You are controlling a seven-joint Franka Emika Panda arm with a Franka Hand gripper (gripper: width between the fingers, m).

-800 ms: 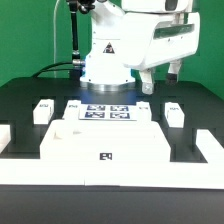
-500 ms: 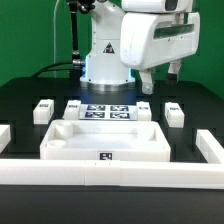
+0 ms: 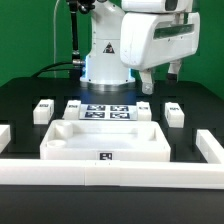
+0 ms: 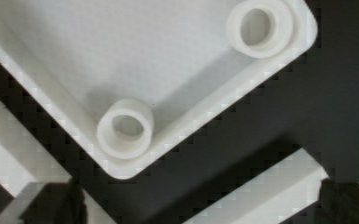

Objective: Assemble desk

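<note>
End effector (image 3: 162, 74) hangs high on the exterior view's right. My fingers are spread wide with nothing between them, touching nothing. It sits up above the bench by the desk top's front right corner, well apart from every part.

Desk top (image 3: 105, 138) lies flat on the black bench (image 3: 28, 95), centre front, recessed face up with a raised rim all round. There is one small black-and-white tag (image 3: 106, 155) on its front wall. Just in front of it runs the long front border bar (image 3: 110, 172). The left border bar (image 3: 6, 135) and right border bar (image 3: 208, 146) sit at the bench edges.

Behind the desk top the marker board (image 3: 108, 112) lies flat, in front of my base (image 3: 105, 62). The legs sit in a row with the board, two on each side:
- On the exterior view's left are the outer left leg (image 3: 43, 110) and inner left leg (image 3: 75, 107).
- On the exterior view's right are the inner right leg (image 3: 143, 108) and outer right leg (image 3: 175, 113).

All four are loose on the bench and none is fitted into the desk top. From here they read as short white blocks, and I cannot tell whether they are upright or lying down.

The wrist view looks down on one rounded corner of the desk top, with black bench beside the rim. Two round sockets sit in the recessed face, both empty: the near socket (image 4: 123, 125) by the corner and the far socket (image 4: 265, 30) further along the rim. A blurred white strip (image 4: 274, 190) lies past the corner, and I cannot tell what it is.
</note>
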